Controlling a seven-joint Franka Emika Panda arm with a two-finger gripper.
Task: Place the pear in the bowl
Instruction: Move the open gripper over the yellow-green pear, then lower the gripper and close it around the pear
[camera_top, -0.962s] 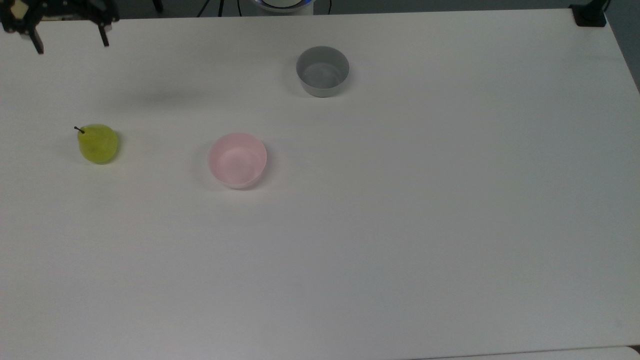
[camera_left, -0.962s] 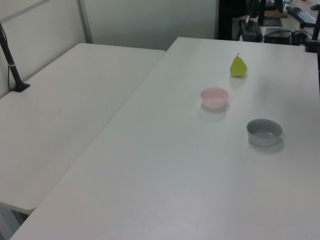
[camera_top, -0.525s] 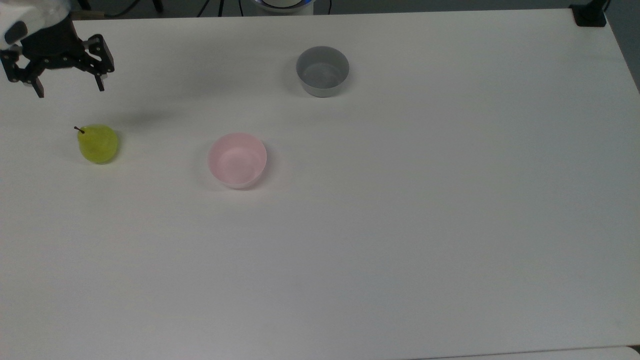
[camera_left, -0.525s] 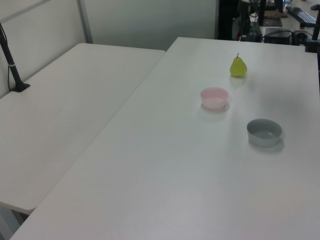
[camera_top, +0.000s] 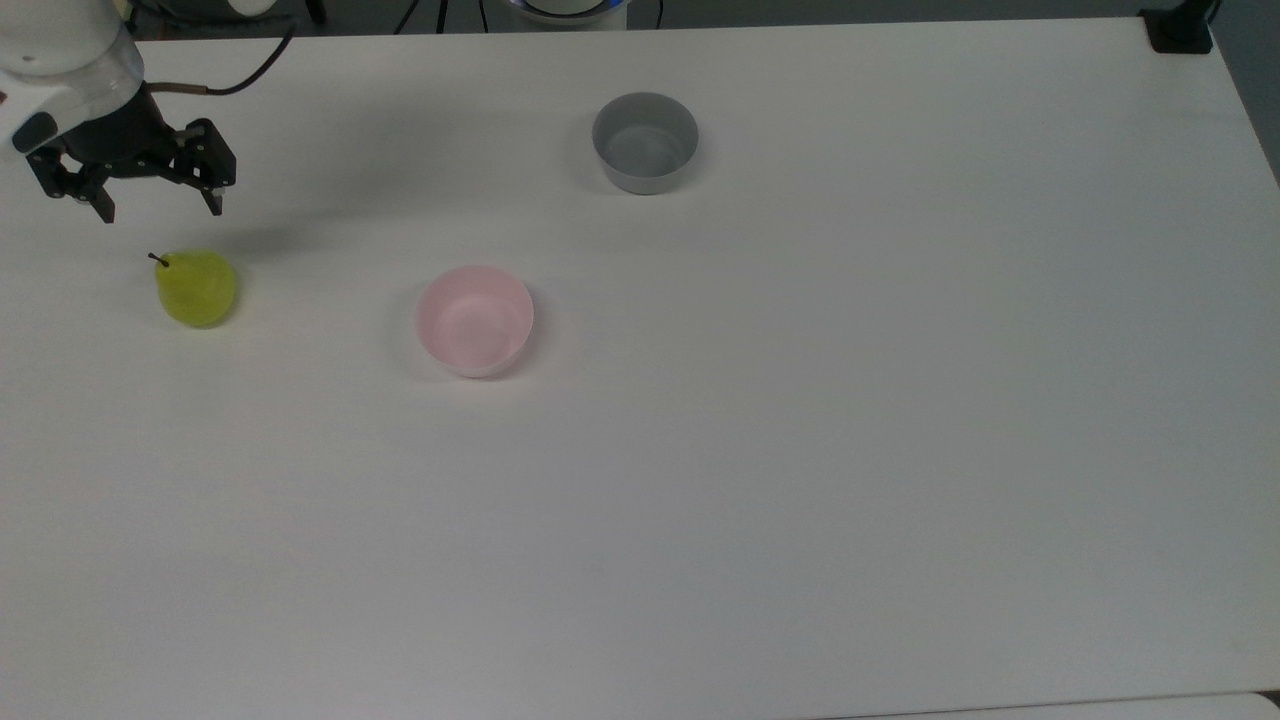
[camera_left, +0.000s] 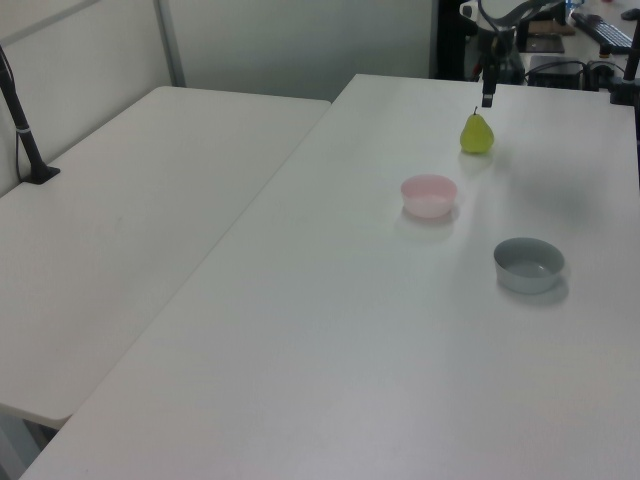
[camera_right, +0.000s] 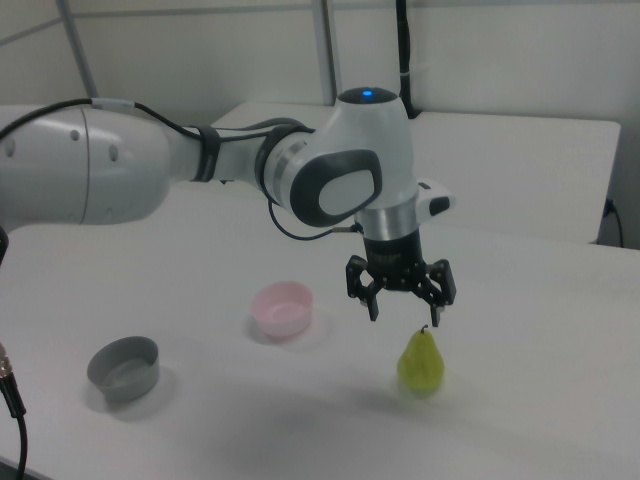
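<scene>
Overhead, open pincer (camera_right: 405, 318) hangs above unlabeled pear (camera_right: 421, 362).

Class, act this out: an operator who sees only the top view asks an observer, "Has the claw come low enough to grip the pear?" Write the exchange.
Observer: Not yet. In the right view the open claw hangs above the pear's body, its tips near stem height.
Operator: Is the pear lying down?
Observer: No. The right view shows it standing upright, stem pointing up.
</scene>
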